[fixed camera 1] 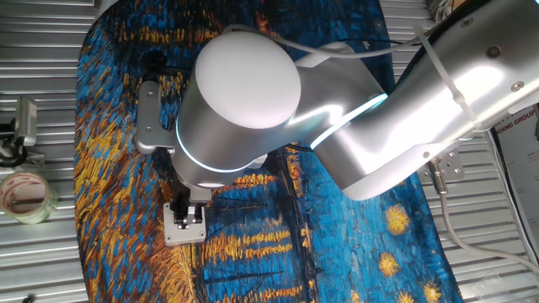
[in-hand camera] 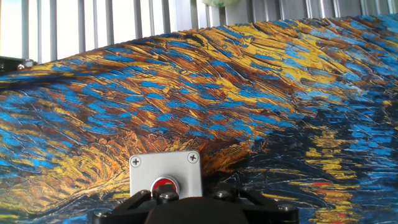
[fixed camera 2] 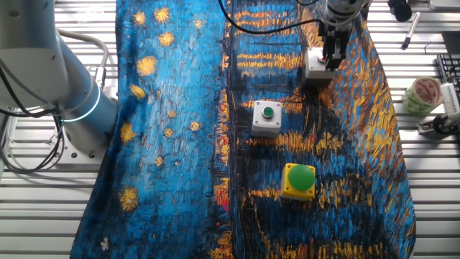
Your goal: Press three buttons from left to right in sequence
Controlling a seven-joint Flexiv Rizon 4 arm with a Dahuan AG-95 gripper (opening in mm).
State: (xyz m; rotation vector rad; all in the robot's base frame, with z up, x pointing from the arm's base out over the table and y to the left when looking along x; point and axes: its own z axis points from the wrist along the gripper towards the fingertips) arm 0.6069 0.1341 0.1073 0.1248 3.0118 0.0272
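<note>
The grey-white box with the red button (in-hand camera: 165,176) lies right below my gripper (in-hand camera: 193,208) in the hand view, with the red button (in-hand camera: 165,185) partly hidden by the gripper's dark body. In one fixed view the fingertips (fixed camera 1: 187,209) stand on top of this box (fixed camera 1: 184,229). The other fixed view shows the gripper (fixed camera 2: 332,57) down on the same box (fixed camera 2: 315,66) at the far end of the row. The grey-white box with the small green button (fixed camera 2: 267,118) and the yellow box with the green dome (fixed camera 2: 298,180) lie nearer. No view shows a gap or contact between the fingertips.
The boxes sit on a blue and orange painted cloth (fixed camera 2: 180,129) over a slatted metal table. A roll of tape (fixed camera 2: 420,95) lies just off the cloth's edge and also shows in both fixed views (fixed camera 1: 25,195). The arm's base (fixed camera 2: 50,79) stands at the left.
</note>
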